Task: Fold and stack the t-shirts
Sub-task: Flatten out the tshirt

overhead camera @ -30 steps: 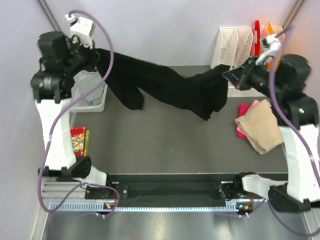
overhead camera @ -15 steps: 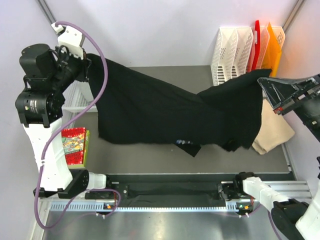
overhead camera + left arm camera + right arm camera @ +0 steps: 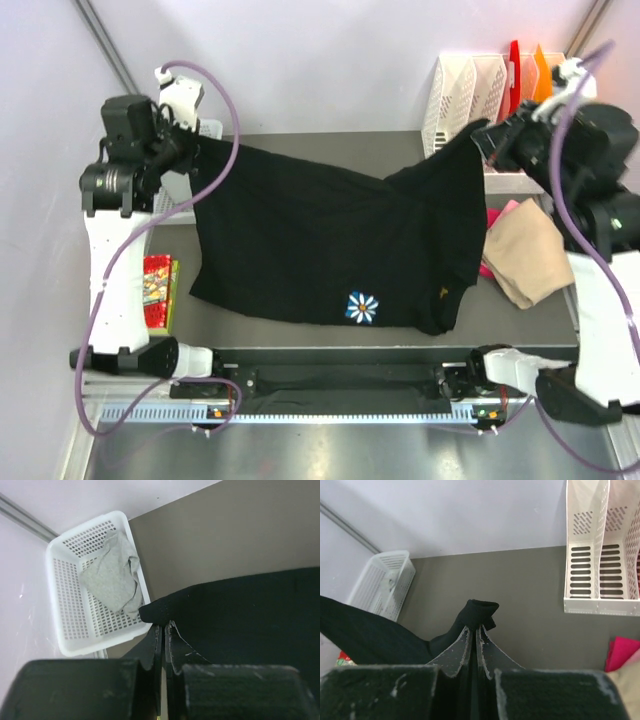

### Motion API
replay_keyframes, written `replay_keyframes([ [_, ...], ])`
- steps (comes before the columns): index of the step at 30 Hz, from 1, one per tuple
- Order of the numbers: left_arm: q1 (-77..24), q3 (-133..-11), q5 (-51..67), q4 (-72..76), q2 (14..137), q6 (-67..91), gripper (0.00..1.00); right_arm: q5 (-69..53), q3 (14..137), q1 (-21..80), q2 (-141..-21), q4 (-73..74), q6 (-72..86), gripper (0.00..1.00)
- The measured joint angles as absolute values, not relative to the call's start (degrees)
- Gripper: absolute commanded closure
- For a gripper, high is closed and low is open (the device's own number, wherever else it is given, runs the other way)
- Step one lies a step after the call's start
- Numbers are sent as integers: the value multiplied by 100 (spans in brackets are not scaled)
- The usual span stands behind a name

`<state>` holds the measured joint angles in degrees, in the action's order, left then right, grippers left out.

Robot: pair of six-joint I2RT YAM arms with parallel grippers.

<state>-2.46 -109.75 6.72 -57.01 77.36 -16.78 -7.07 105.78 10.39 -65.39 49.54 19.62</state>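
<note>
The large black t-shirt (image 3: 320, 240) hangs spread between both arms above the table, its daisy print (image 3: 361, 307) and small gold mark (image 3: 441, 292) near the lower edge. My left gripper (image 3: 193, 143) is shut on its left top corner, also seen in the left wrist view (image 3: 164, 625). My right gripper (image 3: 484, 133) is shut on its right top corner, bunched at the fingertips in the right wrist view (image 3: 474, 626). A tan shirt (image 3: 525, 255) lies on a pink one (image 3: 497, 222) at the right. A grey shirt (image 3: 112, 577) lies in the basket.
A white mesh basket (image 3: 67, 610) stands at the back left, partly behind the left arm. White file racks (image 3: 462, 95) with red and orange folders stand at the back right. A red patterned packet (image 3: 157, 290) lies at the left edge.
The black shirt was bunched and high between the grippers; both grippers swung out and back in, and it now hangs flat and spread, daisy print showing.
</note>
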Motion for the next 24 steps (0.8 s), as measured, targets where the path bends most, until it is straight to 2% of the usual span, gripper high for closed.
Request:
replay_keyframes([
  [4,-246,-11913,727,-5690,8503,-1490,100,-696,10897,1039,-7301,4694,1970,100],
  [7,-248,-12532,797,-5658,8884,-1389,100,-738,11657,1039,-7909,4705,1968,100],
  [12,-252,-13279,967,-5708,8890,-1363,100,-945,12237,1066,-7771,4650,1966,100],
  [17,-257,-13240,1212,-5730,8095,-1498,100,-1363,12462,1072,-6836,4751,1977,100],
  [24,-259,-12820,1168,-5218,6425,-1649,100,-1942,13845,1074,-5913,4978,2169,100],
])
